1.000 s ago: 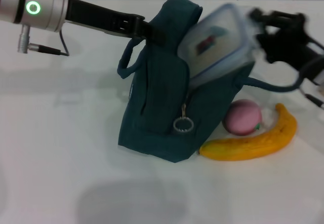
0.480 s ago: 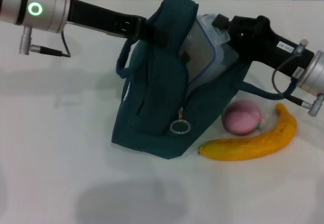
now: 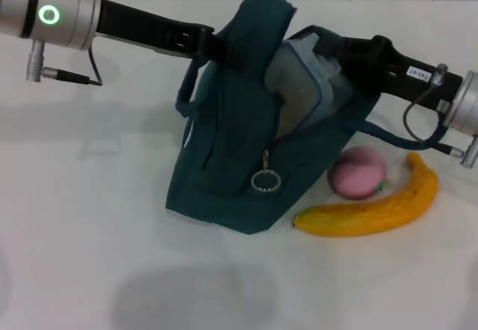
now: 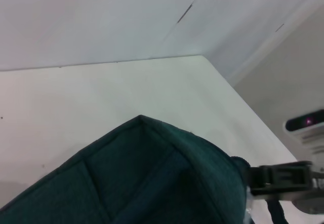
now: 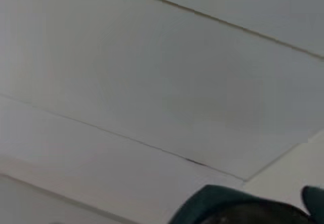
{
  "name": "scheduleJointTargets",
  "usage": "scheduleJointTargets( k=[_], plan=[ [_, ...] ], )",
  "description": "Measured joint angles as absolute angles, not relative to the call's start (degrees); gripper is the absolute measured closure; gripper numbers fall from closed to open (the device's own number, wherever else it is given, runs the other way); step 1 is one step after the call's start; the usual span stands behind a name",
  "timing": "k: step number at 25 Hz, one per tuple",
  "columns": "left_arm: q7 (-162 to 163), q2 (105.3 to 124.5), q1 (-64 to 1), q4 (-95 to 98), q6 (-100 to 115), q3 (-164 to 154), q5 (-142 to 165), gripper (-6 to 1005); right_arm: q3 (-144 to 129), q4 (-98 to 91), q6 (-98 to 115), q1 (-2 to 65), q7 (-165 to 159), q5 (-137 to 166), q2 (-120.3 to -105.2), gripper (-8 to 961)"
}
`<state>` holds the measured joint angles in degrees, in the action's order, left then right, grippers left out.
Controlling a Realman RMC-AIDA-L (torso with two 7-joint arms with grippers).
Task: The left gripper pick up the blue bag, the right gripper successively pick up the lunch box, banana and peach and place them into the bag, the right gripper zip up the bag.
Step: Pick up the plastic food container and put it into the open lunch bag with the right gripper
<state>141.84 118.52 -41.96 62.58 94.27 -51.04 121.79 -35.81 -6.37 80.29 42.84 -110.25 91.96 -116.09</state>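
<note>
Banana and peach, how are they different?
The banana is long, curved and yellow; the peach is round and pink. The banana lies nearer the head camera, and the peach sits behind it, right beside the blue bag. Both rest on the white table, still outside the bag.

lunch box (image 3: 299, 83) now sunk way deeper into blue bag (image 3: 239, 158), less tilted; right gripper (image 3: 328, 50) reaches further into bag mouth.
</note>
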Motion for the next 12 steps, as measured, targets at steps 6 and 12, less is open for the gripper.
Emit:
scheduleJointTargets(
  k=[6,12],
  plan=[
    [141.9,118.74,-42.1,62.6,94.6,-51.1,121.6,944,-39.6,-10.9,78.0,43.9,-109.2,91.8,-116.03,868],
    [142.1,118.42,-42.2,62.0,95.3,-51.0,119.8,944,-40.8,-12.7,77.6,45.9,-105.6,91.5,-116.04,866]
  ],
)
